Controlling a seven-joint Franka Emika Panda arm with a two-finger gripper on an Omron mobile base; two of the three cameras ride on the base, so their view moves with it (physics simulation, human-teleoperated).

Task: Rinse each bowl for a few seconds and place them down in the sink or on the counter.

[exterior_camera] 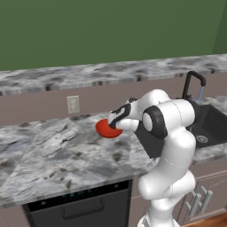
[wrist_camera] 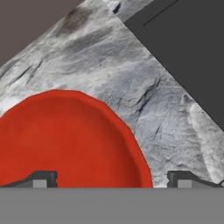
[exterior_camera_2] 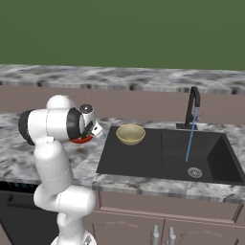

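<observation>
The red bowl (exterior_camera: 107, 129) sat on the marbled table (exterior_camera: 48, 155), left of the black sink (exterior_camera_2: 143, 158). The tan bowl (exterior_camera_2: 130, 134) rested in the sink's far left part, while water (exterior_camera_2: 191, 139) ran from the black faucet (exterior_camera_2: 193, 107). The claw (wrist_camera: 113, 179) hung spread over the red bowl's rim, pinching nothing.

White arm (exterior_camera: 177, 146), glossy rounded segments, bulbous shoulder and elbow shells. Dark grey-black rings at joints. Dark wrist block under forearm. Hand white with black trim; small dark fingers (wrist_camera: 43, 178), squared tips, lighter grey pads.
</observation>
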